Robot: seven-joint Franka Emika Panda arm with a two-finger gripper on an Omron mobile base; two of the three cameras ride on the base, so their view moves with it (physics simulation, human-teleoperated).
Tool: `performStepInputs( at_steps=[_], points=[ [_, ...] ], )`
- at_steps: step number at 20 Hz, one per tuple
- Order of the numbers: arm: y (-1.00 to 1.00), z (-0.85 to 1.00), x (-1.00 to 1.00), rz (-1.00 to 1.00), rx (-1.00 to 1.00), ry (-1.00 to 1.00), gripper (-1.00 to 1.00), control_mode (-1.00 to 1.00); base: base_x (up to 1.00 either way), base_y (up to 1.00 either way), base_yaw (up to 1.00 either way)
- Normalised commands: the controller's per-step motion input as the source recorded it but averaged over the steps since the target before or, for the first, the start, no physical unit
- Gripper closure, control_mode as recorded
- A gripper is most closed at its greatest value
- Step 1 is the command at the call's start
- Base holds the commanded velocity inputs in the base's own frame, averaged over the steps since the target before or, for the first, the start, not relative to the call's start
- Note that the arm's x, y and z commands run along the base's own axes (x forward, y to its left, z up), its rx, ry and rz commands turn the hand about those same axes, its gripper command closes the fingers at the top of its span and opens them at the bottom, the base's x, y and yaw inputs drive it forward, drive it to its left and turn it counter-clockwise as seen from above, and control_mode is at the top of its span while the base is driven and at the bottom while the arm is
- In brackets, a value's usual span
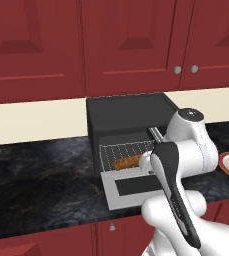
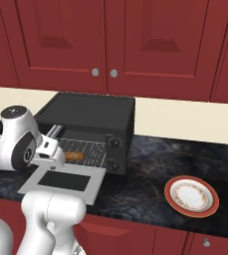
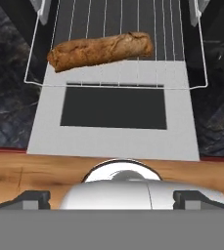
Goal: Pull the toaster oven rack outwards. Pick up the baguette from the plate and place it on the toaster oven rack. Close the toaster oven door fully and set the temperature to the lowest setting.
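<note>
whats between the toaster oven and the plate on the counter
Nothing. In the right base view the dark counter runs bare from the toaster oven to the empty plate. The baguette already lies on the rack.

Toaster oven door (image 3: 113, 122) folded down flat just beyond the wide-spread gripper (image 3: 112, 199), open air above it, toaster oven rack (image 3: 116, 58) drawn out further ahead with the baguette (image 3: 100, 50) lying across its front, dark counter (image 3: 3, 97) bare to either side of the door

Fingers (image 3: 111, 199) wide apart, arm bent.
</note>
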Motion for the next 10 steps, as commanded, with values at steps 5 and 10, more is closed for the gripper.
performStepInputs(
  at_steps=[5,10],
  points=[
    [0.0,-0.46,0.0,0.0,-0.03,-0.04,-1.0,-1.0,0.0,0.0,0.0],
    [0.0,-0.47,0.0,0.0,-0.04,-0.04,-1.0,-1.0,0.0,0.0,0.0]
  ],
)
